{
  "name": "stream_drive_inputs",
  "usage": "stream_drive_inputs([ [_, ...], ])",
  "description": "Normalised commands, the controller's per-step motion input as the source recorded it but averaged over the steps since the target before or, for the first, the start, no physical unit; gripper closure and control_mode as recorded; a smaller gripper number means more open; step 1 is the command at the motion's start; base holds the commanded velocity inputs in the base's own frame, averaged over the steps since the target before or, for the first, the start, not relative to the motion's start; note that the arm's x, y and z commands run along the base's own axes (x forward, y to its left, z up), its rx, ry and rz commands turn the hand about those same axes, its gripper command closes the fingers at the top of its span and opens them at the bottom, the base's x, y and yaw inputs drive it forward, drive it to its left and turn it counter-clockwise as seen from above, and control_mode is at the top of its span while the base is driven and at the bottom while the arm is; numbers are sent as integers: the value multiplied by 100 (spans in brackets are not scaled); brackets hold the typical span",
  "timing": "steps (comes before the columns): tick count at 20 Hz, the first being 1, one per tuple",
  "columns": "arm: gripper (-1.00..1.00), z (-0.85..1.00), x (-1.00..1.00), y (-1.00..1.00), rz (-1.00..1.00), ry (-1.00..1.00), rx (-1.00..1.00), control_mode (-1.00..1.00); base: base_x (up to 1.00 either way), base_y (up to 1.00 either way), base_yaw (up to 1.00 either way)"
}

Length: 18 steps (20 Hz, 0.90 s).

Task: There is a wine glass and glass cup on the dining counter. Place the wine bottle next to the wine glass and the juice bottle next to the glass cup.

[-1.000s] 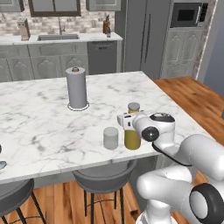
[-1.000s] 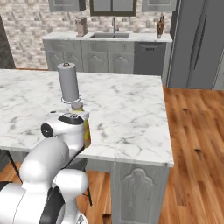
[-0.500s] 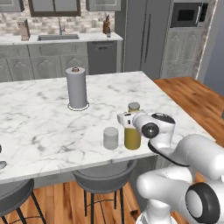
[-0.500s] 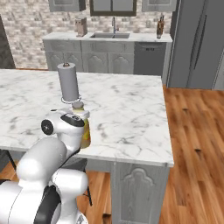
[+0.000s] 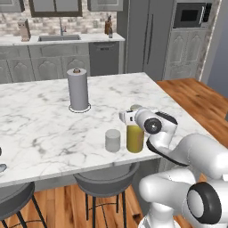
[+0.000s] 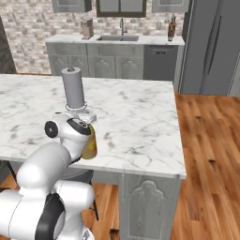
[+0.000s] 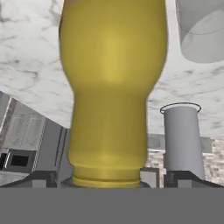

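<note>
We are working at the dining counter [image 5: 40, 129], where the juice bottle [image 5: 135, 138] is standing directly beneath our gripper [image 5: 135, 116], its neck between the fingers, with the glass cup [image 5: 113, 140] just beside it. The fingers are open, not clamping the neck. We are judging the juice placement nearly finished; next we should keep lifting clear without tipping it.

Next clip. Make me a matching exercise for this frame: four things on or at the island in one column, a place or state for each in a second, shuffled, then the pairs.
Things
1. juice bottle
2. glass cup
3. paper towel roll
4. gripper

Places or states
A. upright near the middle of the dining counter
B. at the bottle's neck
C. yellow, standing by the counter's near edge
D. grey, just left of the bottle in the left base view

Pairs: 1-C, 2-D, 3-A, 4-B
</note>
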Motion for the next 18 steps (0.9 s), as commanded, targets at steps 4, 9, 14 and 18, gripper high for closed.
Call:
stream_drive_inputs([
  [4,-100,24,-20,15,0,2,0,-100,0,0,0],
  [9,-100,57,-9,21,-3,3,0,-100,0,0,0],
  [14,-100,68,10,12,-5,5,0,-100,0,0,0],
  [18,-100,64,4,2,-3,4,0,-100,0,0,0],
])
